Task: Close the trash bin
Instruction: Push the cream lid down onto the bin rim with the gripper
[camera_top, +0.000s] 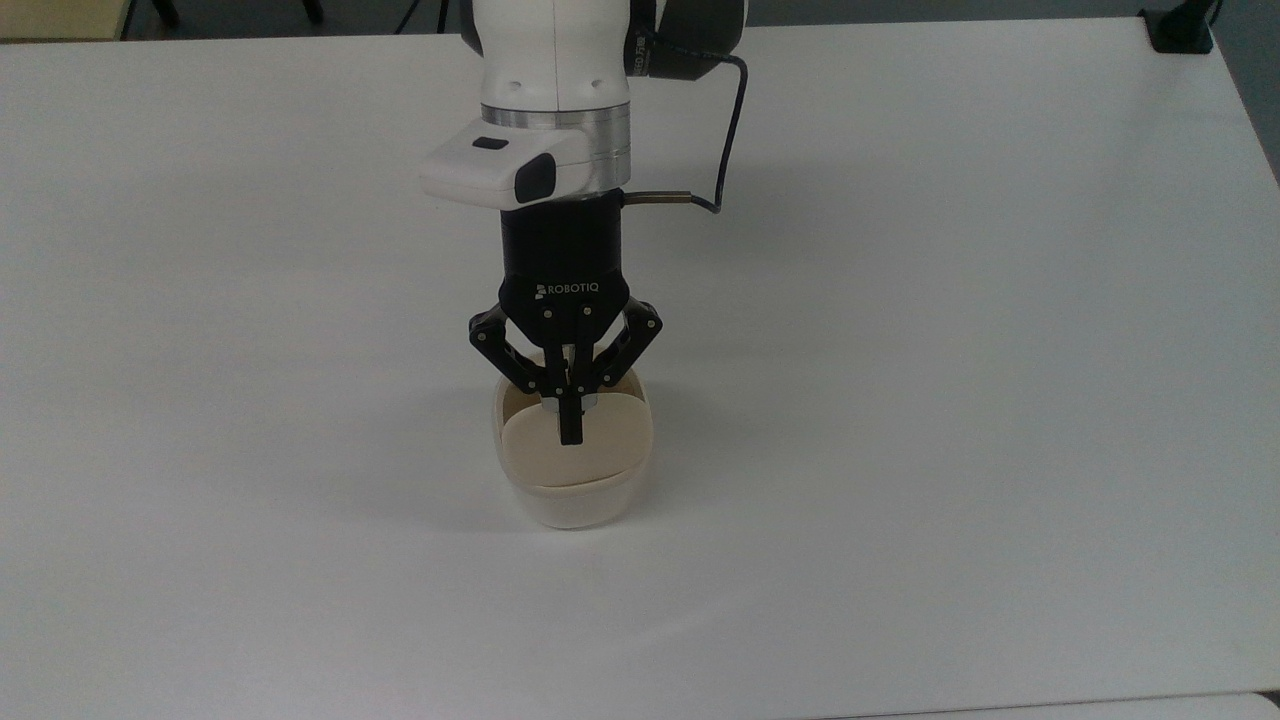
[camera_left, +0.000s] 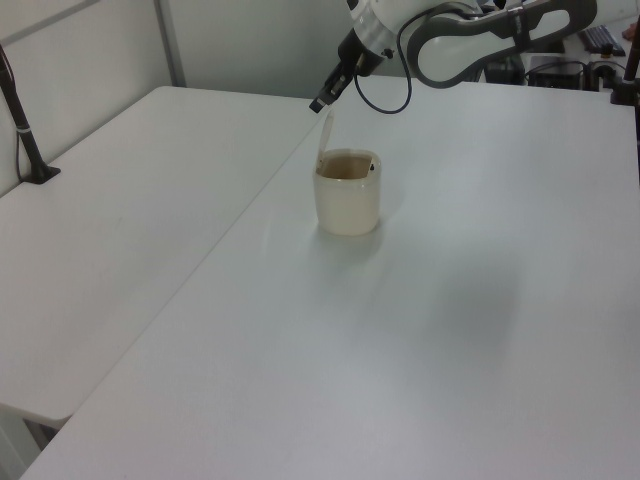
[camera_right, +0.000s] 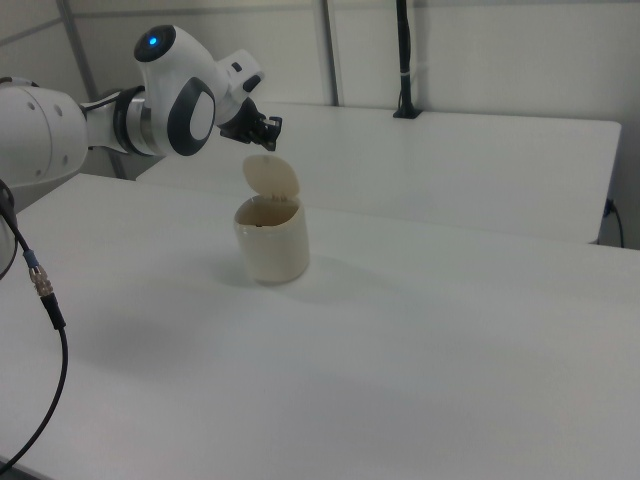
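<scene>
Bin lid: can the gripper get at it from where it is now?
Probably yes. The lid stands upright and open on the trash bin, with the shut gripper just above its top edge. Nothing lies between them, and the table around the bin is bare.

In the top view, the hand (camera_top: 571, 436) covered the far rim of the bin (camera_top: 572, 500), most of its opening and the middle of the lid (camera_top: 610, 445), latch included. The arm (camera_top: 555, 60) was cut off by the frame's upper edge. In the left view the lid (camera_left: 325, 135) stood edge-on, a thin sliver, its face unreadable. In the right view the arm (camera_right: 60, 125) ran off the left edge, and a cable (camera_right: 40, 290) left the frame at lower left.
</scene>
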